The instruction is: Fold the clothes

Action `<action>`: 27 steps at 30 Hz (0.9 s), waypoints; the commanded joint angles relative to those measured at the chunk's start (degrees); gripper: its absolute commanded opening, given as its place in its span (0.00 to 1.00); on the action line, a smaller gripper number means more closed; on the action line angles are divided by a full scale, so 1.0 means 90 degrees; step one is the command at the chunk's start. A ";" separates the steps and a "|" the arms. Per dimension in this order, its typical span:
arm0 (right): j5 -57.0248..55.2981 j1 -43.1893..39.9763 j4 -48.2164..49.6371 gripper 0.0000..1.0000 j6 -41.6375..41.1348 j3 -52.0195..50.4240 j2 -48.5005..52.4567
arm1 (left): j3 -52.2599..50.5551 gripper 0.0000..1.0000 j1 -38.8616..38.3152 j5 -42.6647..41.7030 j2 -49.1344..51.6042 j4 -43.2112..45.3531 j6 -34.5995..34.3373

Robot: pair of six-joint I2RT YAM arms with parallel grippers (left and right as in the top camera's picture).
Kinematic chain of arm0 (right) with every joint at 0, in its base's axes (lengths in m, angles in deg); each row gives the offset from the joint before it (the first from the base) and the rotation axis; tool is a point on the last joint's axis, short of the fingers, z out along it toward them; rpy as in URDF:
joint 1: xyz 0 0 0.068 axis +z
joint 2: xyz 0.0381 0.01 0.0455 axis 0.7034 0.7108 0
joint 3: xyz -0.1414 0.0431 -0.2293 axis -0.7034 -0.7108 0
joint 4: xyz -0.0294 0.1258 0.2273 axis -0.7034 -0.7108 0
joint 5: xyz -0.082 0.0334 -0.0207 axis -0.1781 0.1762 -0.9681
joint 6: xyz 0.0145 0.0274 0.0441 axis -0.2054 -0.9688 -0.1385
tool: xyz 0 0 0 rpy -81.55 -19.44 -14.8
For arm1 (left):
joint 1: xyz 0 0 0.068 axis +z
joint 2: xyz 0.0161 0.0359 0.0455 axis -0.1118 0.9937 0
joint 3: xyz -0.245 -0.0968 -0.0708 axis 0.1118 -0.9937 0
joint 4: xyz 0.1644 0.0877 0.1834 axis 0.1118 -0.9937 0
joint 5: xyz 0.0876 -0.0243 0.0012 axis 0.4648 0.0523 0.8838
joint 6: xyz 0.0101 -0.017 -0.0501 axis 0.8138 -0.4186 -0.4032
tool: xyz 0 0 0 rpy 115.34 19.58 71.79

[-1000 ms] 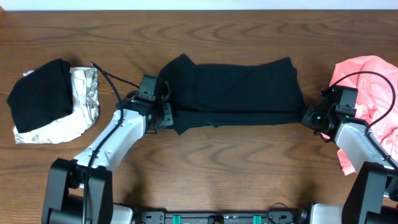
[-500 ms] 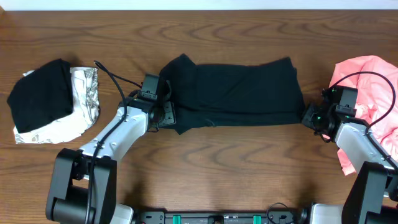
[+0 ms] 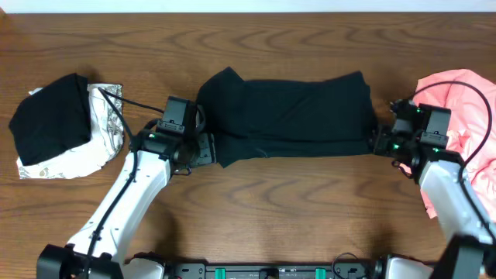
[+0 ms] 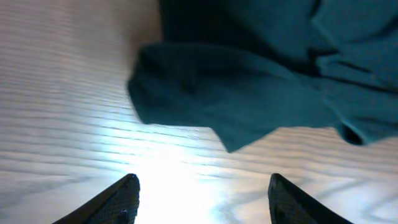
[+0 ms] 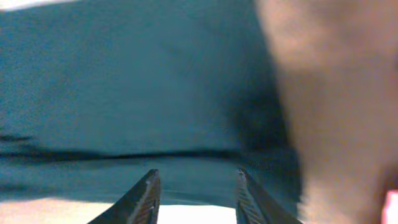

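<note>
A black T-shirt (image 3: pixel 291 116) lies folded into a wide band across the middle of the table. My left gripper (image 3: pixel 203 147) is just off its lower left corner. In the left wrist view that gripper (image 4: pixel 202 199) is open over bare wood, and the shirt's corner (image 4: pixel 249 106) lies a little ahead of the fingertips. My right gripper (image 3: pixel 377 142) is at the shirt's right edge. In the right wrist view it (image 5: pixel 198 193) is open, with the black fabric (image 5: pixel 124 93) lying flat under and beyond the fingers.
A folded black garment (image 3: pixel 48 116) rests on a white-grey patterned one (image 3: pixel 101 136) at the far left. A salmon-pink garment (image 3: pixel 457 101) is heaped at the right edge, partly under my right arm. The wooden table (image 3: pixel 271 217) is bare in front.
Both grippers have opened and let go of the black shirt. The left arm has lifted off the shirt's corner. The shirt has stayed in place.
</note>
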 commanded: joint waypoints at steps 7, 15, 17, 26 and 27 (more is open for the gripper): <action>-0.0772 0.2681 -0.0391 0.30 0.2008 0.0180 -0.0265 | 0.0012 0.67 0.0005 -0.0391 0.0537 0.0148 -0.0738; -0.1496 0.3847 -0.0126 0.43 0.2412 0.0180 0.0340 | 0.0007 0.68 0.0226 -0.0265 0.0838 0.0187 -0.1253; -0.1506 0.3917 0.0007 0.39 0.2409 0.0180 0.0503 | 0.0007 0.67 0.0425 -0.0272 0.0838 0.0194 -0.1326; -0.1073 0.4352 0.0078 0.33 0.2412 0.0180 0.1047 | 0.0007 0.68 0.1020 -0.0291 0.0838 -0.0039 -0.1341; -0.1076 0.4435 0.0095 0.33 0.2412 0.0180 0.1071 | 0.0007 0.68 0.1035 -0.0291 0.0838 -0.0036 -0.1343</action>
